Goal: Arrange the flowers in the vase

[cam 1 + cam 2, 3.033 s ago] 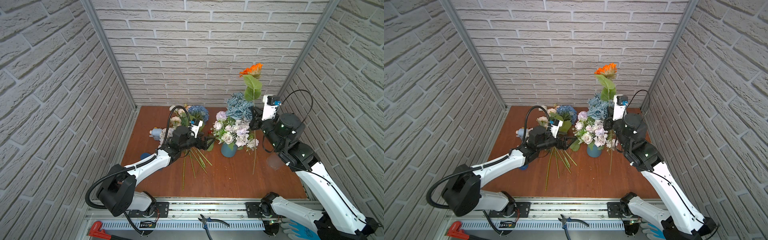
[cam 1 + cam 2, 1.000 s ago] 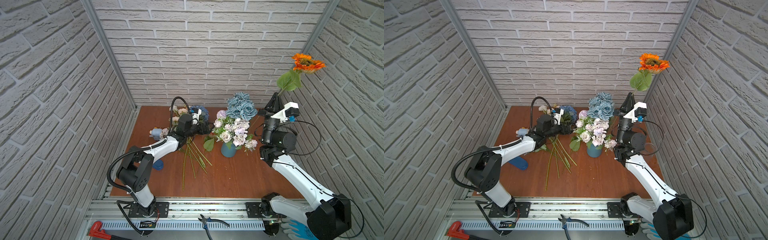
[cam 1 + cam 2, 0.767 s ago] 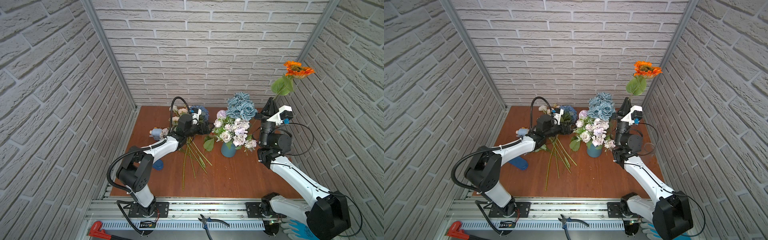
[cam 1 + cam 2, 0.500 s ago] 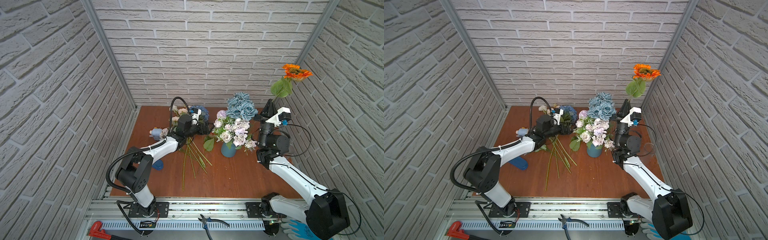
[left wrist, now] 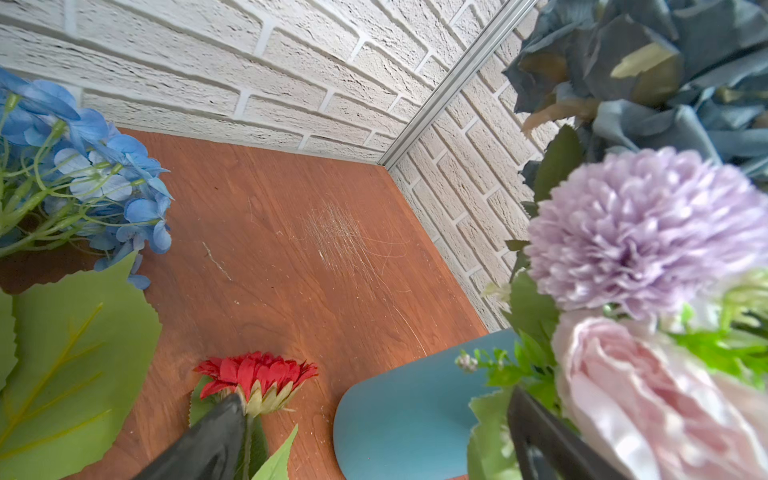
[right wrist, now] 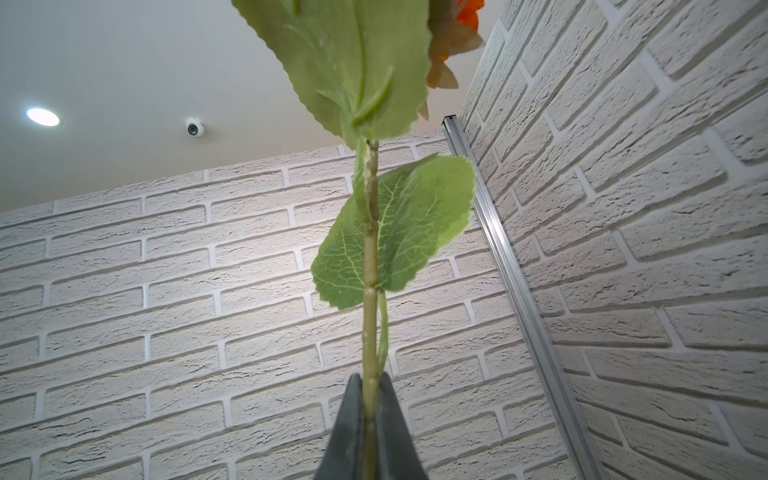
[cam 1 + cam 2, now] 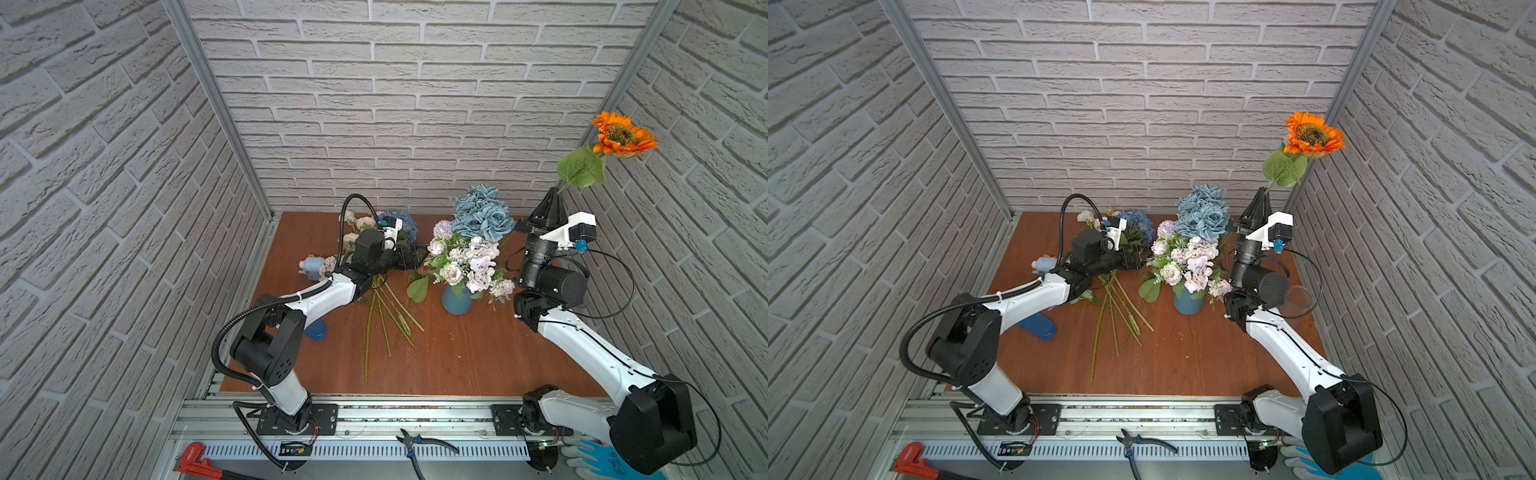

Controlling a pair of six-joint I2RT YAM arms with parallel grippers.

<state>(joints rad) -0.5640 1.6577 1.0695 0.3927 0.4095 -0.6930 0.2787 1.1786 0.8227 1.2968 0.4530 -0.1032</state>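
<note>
The orange flower (image 7: pixel 622 134) was high in the air above the far right corner of the bench (image 7: pixel 457 365). Its green stem (image 6: pixel 369 291) was pinched between the closed jaws of the right gripper (image 7: pixel 552 193), which pointed upward. Two broad leaves (image 6: pixel 395 232) spread from the stem just above the grip.

The flower was apart from the blue vase (image 7: pixel 456 300), which stood upright on the bench, right of the middle. The vase already carried dusty-blue roses (image 7: pixel 482 212) at the top and lilac-white clusters (image 7: pixel 471 262) below them.

Just left of the vase, the left gripper (image 7: pixel 408 257) sat above the bench with its jaws spread wide, holding nothing. One of its fingers (image 5: pixel 216 436) overlapped in view with a red flower (image 5: pixel 257 372) lying on the wood; whether they touched could not be told.

A blue hydrangea (image 7: pixel 405 224) and cream-white roses (image 7: pixel 362 223) lay near the far edge. Loose stems (image 7: pixel 386 316) fanned toward the front edge.
</note>
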